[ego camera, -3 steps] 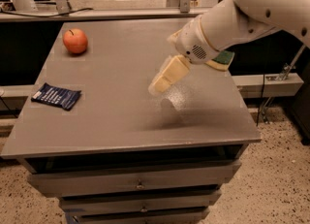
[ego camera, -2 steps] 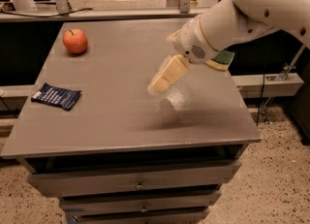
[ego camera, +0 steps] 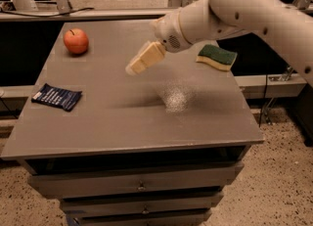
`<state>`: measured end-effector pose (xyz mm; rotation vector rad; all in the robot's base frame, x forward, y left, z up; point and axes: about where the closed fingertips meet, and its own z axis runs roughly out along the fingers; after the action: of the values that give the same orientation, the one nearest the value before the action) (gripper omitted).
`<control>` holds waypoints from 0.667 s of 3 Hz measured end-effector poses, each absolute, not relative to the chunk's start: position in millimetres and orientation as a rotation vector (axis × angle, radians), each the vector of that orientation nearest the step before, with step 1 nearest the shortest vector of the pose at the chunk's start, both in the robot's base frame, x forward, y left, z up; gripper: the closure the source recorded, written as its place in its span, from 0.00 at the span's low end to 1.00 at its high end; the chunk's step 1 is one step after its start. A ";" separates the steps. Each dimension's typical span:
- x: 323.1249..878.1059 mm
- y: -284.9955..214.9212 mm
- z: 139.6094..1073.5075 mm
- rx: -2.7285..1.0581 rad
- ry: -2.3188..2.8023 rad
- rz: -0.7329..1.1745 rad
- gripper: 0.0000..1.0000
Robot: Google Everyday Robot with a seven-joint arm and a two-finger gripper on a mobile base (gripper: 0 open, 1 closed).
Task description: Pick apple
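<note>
The apple [ego camera: 76, 41] is orange-red with a short dark stem and sits at the far left corner of the grey table [ego camera: 112, 122]. My gripper [ego camera: 142, 59] hangs above the middle of the table on the white arm that reaches in from the upper right. It is well to the right of the apple and a little nearer than it, not touching it. Its cream fingers point down and to the left, with nothing seen between them.
A dark blue packet [ego camera: 57, 96] lies near the table's left edge. A green and yellow sponge [ego camera: 216, 57] lies at the far right. Drawers [ego camera: 142, 187] run below the table's front edge. Speckled floor surrounds the table.
The gripper and arm have moved left across the table, toward the apple. The sponge, earlier mostly hidden behind the arm, now shows. The apple and packet have not moved.
</note>
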<state>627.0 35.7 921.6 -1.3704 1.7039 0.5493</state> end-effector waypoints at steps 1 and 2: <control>675.4 71.9 928.0 -1.317 1.614 0.582 0.00; 716.4 106.7 927.3 -1.288 1.561 0.594 0.00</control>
<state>716.4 106.7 927.3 -1.2881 1.5611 0.5936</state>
